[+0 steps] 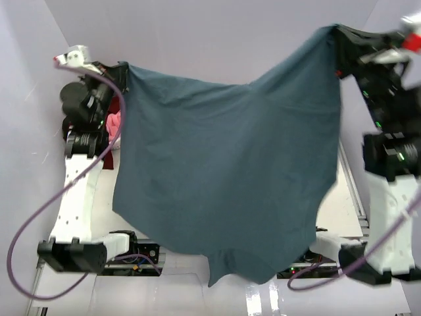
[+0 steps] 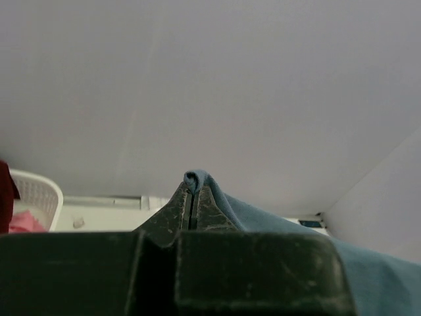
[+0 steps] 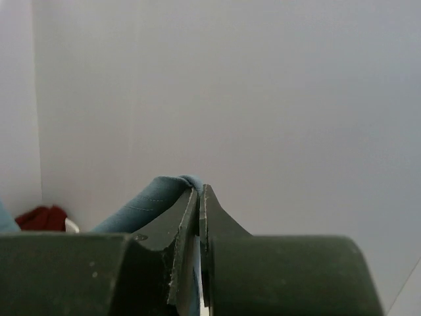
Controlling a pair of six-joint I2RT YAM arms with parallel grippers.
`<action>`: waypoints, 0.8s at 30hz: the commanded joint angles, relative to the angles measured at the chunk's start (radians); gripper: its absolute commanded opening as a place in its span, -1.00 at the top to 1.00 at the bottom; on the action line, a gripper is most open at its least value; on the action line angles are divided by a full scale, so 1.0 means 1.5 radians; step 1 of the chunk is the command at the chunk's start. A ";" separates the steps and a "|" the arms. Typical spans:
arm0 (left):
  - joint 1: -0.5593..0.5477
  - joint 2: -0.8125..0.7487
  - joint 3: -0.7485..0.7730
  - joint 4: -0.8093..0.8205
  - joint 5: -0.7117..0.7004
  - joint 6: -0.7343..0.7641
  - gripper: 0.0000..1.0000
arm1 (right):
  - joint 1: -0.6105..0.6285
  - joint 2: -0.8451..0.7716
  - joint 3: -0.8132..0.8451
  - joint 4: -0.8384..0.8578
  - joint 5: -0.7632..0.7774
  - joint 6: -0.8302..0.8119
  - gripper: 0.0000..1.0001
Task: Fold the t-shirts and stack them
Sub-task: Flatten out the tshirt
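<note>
- In the top view the left gripper (image 1: 122, 68) is at about 10 o'clock, raised above the desk (image 1: 197, 293). The left wrist view shows its jaws pressed together on a small bunched fold of the teal-blue t-shirt (image 1: 223, 178).
- Toward 9 o'clock, beside the left arm, a pink t-shirt (image 1: 114, 122) and a maroon t-shirt (image 1: 109, 158) show past the teal cloth's left edge. In the left wrist view the pink one lies in a white laundry basket (image 2: 38, 192), at 8 o'clock of that view.
- The teal-blue t-shirt hangs spread between the two grippers and fills the middle of the top view. Its upper edge sags between them and its lower edge points toward 6 o'clock. Whether it touches the desk cannot be told.
- The right gripper (image 1: 338, 31) is at about 1 o'clock, also raised. The right wrist view shows its jaws pinched shut on the cloth, with a teal fold poking out at the tips.
</note>
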 commanded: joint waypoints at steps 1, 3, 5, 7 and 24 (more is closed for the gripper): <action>0.003 0.072 0.066 0.049 0.013 -0.003 1.00 | 0.002 0.059 0.025 0.021 0.020 -0.007 0.85; 0.002 0.120 0.130 0.050 0.016 0.001 1.00 | 0.001 0.118 0.048 0.022 0.016 -0.006 0.84; 0.002 0.194 0.177 0.048 0.021 0.002 1.00 | -0.004 0.178 0.092 0.024 0.011 -0.005 0.85; 0.002 0.243 0.252 0.041 0.023 0.006 1.00 | -0.028 0.225 0.163 0.023 -0.006 0.002 0.85; 0.003 0.168 0.061 0.019 -0.009 -0.004 1.00 | -0.118 0.097 -0.193 0.104 -0.149 0.160 0.85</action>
